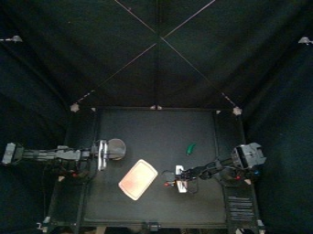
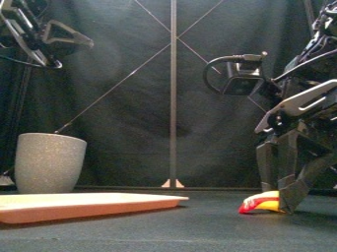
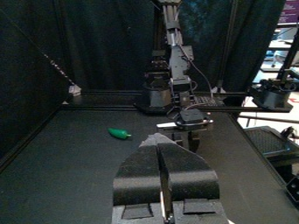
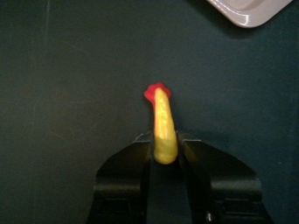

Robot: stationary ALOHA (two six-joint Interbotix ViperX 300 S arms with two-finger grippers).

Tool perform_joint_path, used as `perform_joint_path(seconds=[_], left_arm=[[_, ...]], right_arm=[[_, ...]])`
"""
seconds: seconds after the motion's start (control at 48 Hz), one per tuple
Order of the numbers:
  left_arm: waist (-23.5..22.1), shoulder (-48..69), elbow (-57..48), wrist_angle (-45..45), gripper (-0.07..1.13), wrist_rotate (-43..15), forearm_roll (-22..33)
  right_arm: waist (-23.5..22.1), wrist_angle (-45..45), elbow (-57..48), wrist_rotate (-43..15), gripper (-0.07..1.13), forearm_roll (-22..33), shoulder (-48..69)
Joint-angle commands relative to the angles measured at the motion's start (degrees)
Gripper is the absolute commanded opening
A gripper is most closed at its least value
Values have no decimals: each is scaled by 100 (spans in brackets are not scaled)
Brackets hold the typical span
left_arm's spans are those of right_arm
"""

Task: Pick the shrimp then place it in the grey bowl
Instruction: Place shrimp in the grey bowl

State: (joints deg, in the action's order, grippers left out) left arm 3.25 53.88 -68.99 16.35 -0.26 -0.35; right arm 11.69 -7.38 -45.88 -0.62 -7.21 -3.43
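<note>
There is one grey cup (image 2: 50,162), one pink tray (image 1: 138,178), one yellow shrimp (image 4: 163,124) and one small green toy (image 3: 119,134).

Legible markings: none. I can read no text, label, brand, number or sign on the shrimp (image 4: 163,122), the grey bowl (image 2: 50,162) or the tray (image 2: 79,205) in any of my four views.

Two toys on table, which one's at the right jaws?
The yellow shrimp with the red tail, between the right gripper's jaws; the green toy lies apart, farther back.
</note>
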Motion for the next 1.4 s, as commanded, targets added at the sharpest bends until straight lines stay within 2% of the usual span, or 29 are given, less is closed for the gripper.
perform_joint_path(seconds=[0.021, 0.271, 0.5, 0.625, 0.917, 1.396], left_arm=[[9, -26, 88, 70, 6, 0, -9], [9, -26, 123, 167, 6, -9, -44], [26, -26, 185, 299, 6, -9, -255], [26, -26, 176, 343, 6, -9, -281], [26, -26, 167, 352, 6, -9, -281], [26, -26, 141, 343, 6, 0, -272]], right_arm=[[9, 44, 185, 18, 52, 9, 149], [-185, 563, 668, 53, 52, 545, 387], [-993, 1951, 1090, 26, 52, 1380, 290], [-1477, 2716, 1406, 0, 52, 1617, 18], [-1907, 3322, 2399, 0, 52, 1670, -826], [-2065, 3718, 4034, -9, 52, 1485, -1995]])
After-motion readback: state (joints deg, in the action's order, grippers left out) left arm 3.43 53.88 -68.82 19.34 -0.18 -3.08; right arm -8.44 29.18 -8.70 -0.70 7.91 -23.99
